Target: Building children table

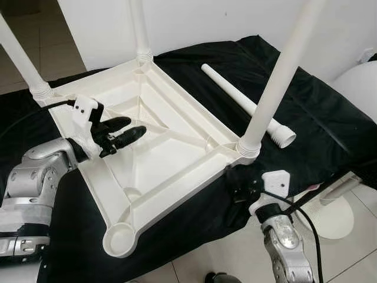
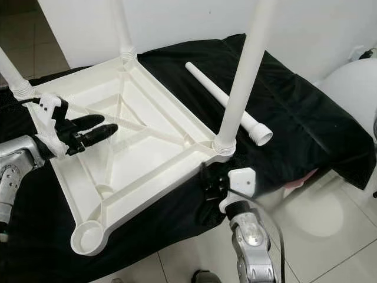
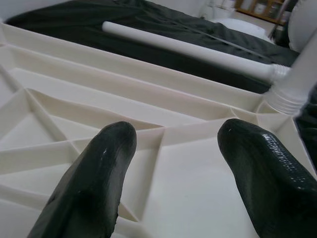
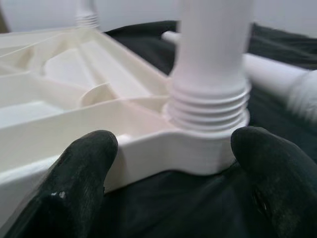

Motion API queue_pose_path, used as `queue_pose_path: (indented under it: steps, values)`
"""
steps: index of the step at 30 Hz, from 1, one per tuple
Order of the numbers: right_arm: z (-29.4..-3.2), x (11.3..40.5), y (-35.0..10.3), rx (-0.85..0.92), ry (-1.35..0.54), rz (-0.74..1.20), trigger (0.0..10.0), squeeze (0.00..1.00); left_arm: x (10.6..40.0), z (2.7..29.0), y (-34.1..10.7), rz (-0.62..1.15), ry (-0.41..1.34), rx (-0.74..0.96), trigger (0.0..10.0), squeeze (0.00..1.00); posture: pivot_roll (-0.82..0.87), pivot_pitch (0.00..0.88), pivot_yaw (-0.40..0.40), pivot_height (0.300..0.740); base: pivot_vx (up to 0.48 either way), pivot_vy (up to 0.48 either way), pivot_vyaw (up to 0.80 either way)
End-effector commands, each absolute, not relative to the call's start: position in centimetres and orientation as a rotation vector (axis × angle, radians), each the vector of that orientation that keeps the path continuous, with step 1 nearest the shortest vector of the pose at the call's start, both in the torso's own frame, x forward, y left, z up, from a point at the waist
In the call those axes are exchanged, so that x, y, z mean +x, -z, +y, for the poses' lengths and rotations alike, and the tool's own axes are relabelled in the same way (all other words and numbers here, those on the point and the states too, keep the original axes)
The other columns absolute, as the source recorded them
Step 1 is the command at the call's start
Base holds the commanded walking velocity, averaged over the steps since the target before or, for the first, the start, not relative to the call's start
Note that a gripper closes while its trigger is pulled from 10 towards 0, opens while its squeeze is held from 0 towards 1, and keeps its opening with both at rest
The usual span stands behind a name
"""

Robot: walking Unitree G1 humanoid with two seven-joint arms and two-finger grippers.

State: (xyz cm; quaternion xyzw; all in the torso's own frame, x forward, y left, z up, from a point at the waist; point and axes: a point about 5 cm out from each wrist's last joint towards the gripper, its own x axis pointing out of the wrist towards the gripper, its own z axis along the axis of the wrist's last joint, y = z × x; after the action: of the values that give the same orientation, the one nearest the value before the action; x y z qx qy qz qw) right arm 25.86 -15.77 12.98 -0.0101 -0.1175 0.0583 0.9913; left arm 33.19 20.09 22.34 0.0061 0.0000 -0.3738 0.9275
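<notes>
Black cloth (image 1: pixel 330 118) covers the work surface, with a white wall behind and pale floor tiles at the near edge. On the cloth lies the white table top (image 1: pixel 171 153), upside down, with three legs screwed upright into its corner sockets; the near-left socket (image 1: pixel 121 239) is empty. A loose leg (image 1: pixel 247 106) lies on the cloth to the far right of the top. The left gripper (image 1: pixel 132 132) hovers over the ribbed underside, fingers apart and empty, as the left wrist view confirms. The right gripper (image 4: pixel 173 173) sits low at the near-right corner, fingers spread either side of the threaded leg base (image 4: pixel 208 119), not touching it.
</notes>
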Motion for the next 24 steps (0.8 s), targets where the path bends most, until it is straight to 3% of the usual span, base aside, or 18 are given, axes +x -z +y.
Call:
queue_pose_path:
  steps: [1, 6, 14, 24]
  values:
    - [-16.0, 25.8, -12.8, -0.013, -0.083, -0.233, 10.0, 0.0, 34.1, 21.4, -21.8, 0.031, 0.622, 0.032, 10.0, 0.0, -0.07, 0.102, 0.026, 0.74, 0.0, 0.0, 0.0]
    - [-15.1, 25.6, -13.7, -0.014, -0.101, -0.284, 10.0, 0.0, 35.5, 23.2, -21.0, 0.104, 0.438, 0.089, 10.0, 0.0, -0.07, 0.1, 0.029, 0.74, 0.0, 0.0, 0.0]
    - [-14.9, 25.1, -13.7, -0.021, -0.104, -0.297, 10.0, 0.0, 35.9, 23.5, -20.2, 0.148, 0.41, 0.135, 10.0, 0.0, -0.08, 0.096, 0.03, 0.74, 0.0, 0.0, 0.0]
    - [-15.9, 25.9, -14.9, -0.01, -0.046, -0.331, 10.0, 0.0, 36.1, 23.2, -18.0, 0.238, 0.433, 0.325, 10.0, 0.0, -0.08, 0.092, 0.031, 0.74, 0.0, 0.0, 0.0]
